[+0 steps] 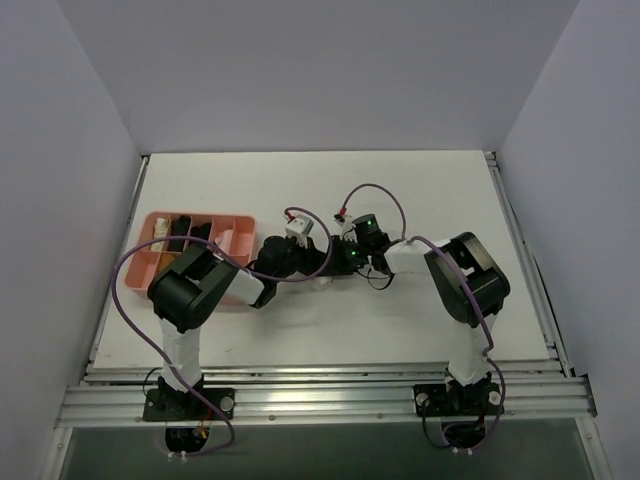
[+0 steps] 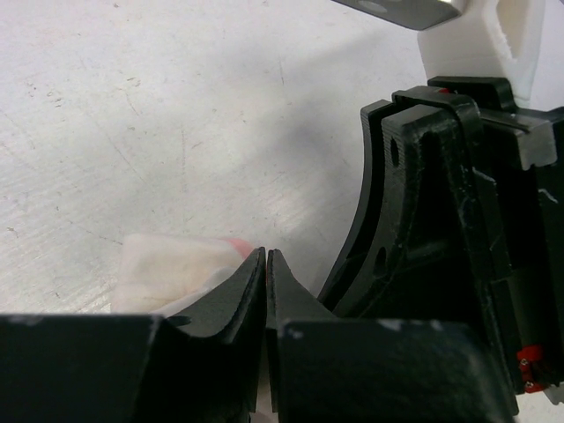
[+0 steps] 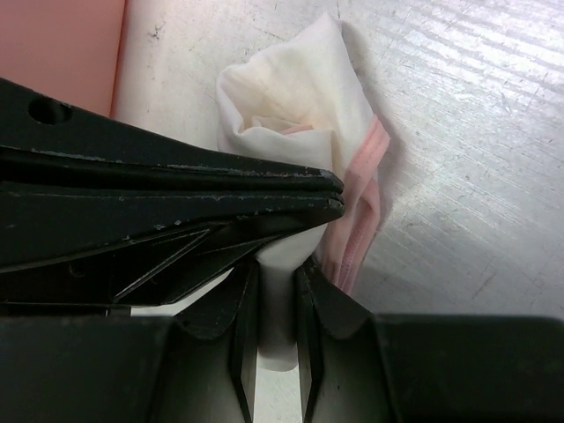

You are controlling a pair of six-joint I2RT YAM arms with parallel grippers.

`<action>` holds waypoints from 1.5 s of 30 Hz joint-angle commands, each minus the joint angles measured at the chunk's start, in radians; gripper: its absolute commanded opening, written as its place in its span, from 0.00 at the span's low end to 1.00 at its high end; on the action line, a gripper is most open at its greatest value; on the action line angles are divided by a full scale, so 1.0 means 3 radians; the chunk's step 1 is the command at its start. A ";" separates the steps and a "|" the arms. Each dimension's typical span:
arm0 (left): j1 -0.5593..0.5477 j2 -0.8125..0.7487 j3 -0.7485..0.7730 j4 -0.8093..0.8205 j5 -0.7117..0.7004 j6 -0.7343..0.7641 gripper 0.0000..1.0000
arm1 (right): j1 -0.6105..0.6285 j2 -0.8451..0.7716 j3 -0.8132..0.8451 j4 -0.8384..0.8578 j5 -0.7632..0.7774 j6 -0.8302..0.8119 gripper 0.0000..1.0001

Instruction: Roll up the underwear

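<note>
My right claw clenched on underwear; left claw pinched shut, tips against cloth. Pink tray close left; wide table beyond.

Lab bench: white booth walls, aluminium rails.

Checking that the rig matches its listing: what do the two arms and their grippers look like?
Both the left arm and right arm have bulky black joint housings, white links and looping purple cables. The left gripper and right gripper have matte black, scuffed plastic fingers tapering to thin tips.
</note>
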 commanded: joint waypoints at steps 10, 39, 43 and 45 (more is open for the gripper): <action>-0.0026 -0.0028 -0.0108 -0.0180 -0.0524 0.0020 0.11 | -0.0017 0.0257 -0.0286 -0.0985 0.0583 -0.0247 0.07; 0.0266 -0.0130 -0.0293 -0.0118 -0.0238 -0.0011 0.12 | -0.0002 0.0017 -0.0132 -0.1088 0.0588 -0.0288 0.13; 0.0266 -0.0457 -0.0227 -0.0480 -0.0340 0.0107 0.13 | 0.0004 0.0078 -0.0117 -0.1154 0.0613 -0.0303 0.08; 0.0261 -0.0667 -0.0181 -0.0680 -0.0391 0.0194 0.15 | 0.0004 0.0099 -0.0142 -0.1134 0.0608 -0.0293 0.08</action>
